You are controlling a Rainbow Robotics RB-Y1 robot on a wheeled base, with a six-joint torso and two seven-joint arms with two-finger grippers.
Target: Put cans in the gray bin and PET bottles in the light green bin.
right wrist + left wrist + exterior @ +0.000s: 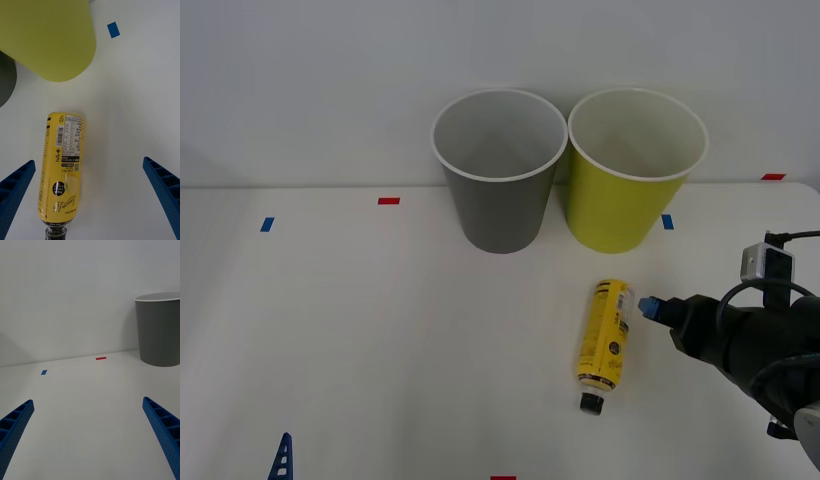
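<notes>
Right wrist view shows right gripper [90, 198] spread wide above lying PET bottle [62, 172]

Plain white wall [310, 80]; white table [380, 340] with tape marks [388, 201]

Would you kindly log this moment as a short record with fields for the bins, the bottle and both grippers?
gray bin: upright at the table's back, beside the lime one
light green bin: upright, on the gray bin's right
PET bottle: lying on the table in front of the light green bin, black cap toward the robot
right gripper: open, just right of the bottle, not touching it
left gripper: open, raised over the table's left side
</notes>
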